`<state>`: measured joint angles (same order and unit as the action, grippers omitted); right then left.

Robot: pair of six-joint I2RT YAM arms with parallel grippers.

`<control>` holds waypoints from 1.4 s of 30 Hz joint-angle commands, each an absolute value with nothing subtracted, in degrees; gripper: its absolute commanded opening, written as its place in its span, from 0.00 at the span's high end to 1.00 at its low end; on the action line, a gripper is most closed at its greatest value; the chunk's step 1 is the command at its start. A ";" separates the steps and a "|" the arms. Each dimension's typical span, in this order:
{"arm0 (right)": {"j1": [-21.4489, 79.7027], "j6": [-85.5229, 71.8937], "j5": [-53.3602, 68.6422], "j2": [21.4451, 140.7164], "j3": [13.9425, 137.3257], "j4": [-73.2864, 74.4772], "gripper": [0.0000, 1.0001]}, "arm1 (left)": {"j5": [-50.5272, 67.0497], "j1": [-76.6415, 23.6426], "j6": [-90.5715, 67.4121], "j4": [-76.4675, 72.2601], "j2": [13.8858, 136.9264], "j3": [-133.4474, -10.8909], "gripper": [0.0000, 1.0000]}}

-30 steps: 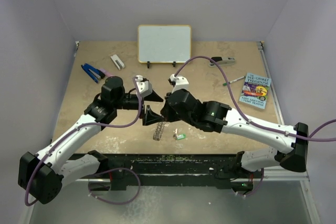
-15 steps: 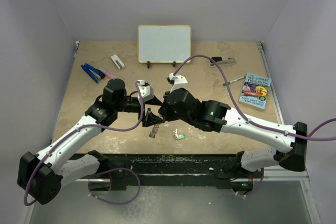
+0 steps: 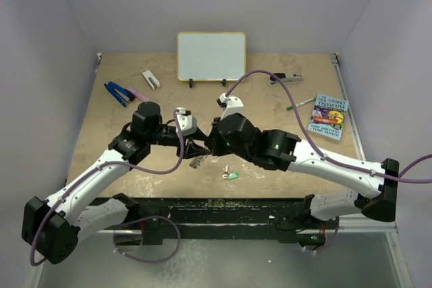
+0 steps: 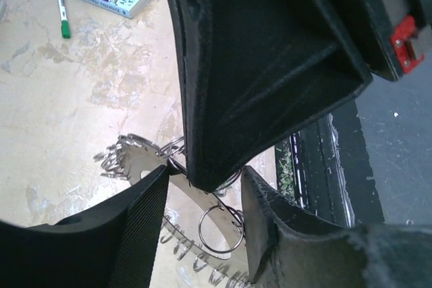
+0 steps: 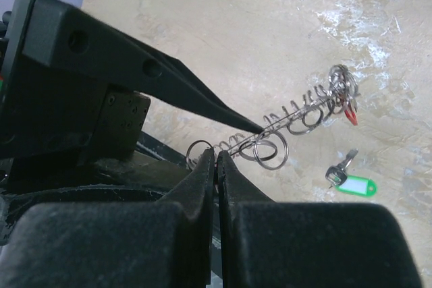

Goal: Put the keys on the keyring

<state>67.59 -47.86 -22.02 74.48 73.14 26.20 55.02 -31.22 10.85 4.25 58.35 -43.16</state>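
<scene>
The keyring (image 3: pixel 198 161), a flat silver ring fringed with small split rings, hangs edge-on (image 5: pixel 297 116) off the table. My right gripper (image 5: pixel 217 156) is shut on its near rim. My left gripper (image 4: pixel 202 227) stands open astride the ring's flat band (image 4: pixel 196 197). One left fingertip (image 5: pixel 256 126) touches the ring's face; the other finger is hidden in the right wrist view. A key with a red head (image 5: pixel 351 114) hangs at the ring's far end. The key with the green tag (image 5: pixel 351 181) lies loose on the table (image 3: pixel 231 175), just in front of both grippers (image 3: pixel 200 148).
A whiteboard (image 3: pixel 211 56) stands at the back. Blue pliers (image 3: pixel 118 92) and a small white tool (image 3: pixel 151 79) lie back left. A book (image 3: pixel 329 117), a green-capped pen (image 3: pixel 300 103) and a stapler-like tool (image 3: pixel 287 78) lie at the right. A black rail (image 3: pixel 223 204) edges the front.
My left gripper has narrowed its jaws around the keyring. The ring has shifted slightly left and up. The right gripper stays shut.
</scene>
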 commanded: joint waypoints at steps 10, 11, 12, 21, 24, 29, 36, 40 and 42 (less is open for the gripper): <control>68.03 -48.56 -23.72 69.80 72.77 23.84 1.00 | 59.38 -31.45 20.77 7.56 55.33 -43.16 0.63; 68.05 -48.52 -23.69 69.65 72.70 23.75 1.00 | 59.29 -31.46 20.89 7.56 55.29 -43.22 0.65; 68.03 -48.44 -23.63 69.62 72.52 23.73 1.00 | 59.30 -31.42 21.04 7.48 55.12 -43.24 0.66; 68.03 -48.19 -23.21 69.15 71.37 23.51 1.00 | 58.23 -31.46 21.43 7.23 54.78 -43.55 0.74; 68.03 -48.01 -22.96 69.08 71.28 23.35 1.00 | 58.09 -31.39 20.75 6.83 54.72 -43.68 0.78; 68.03 -47.26 -22.36 68.85 71.20 22.36 1.00 | 58.64 -31.46 19.69 4.98 54.84 -43.33 0.81; 68.27 -46.63 -21.81 69.01 71.65 21.21 1.00 | 59.56 -31.46 14.46 -0.65 55.54 -40.97 0.61; 68.53 -46.32 -21.57 69.71 72.30 21.09 1.00 | 58.90 -31.46 13.75 -2.42 55.98 -40.67 0.59; 68.65 -46.28 -21.62 69.86 72.32 21.02 1.00 | 58.79 -31.46 14.01 -2.35 55.99 -40.78 0.59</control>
<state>68.07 -46.94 -21.52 70.85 70.76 24.67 57.89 -31.27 15.44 1.91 56.07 -40.80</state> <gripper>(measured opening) 0.004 0.408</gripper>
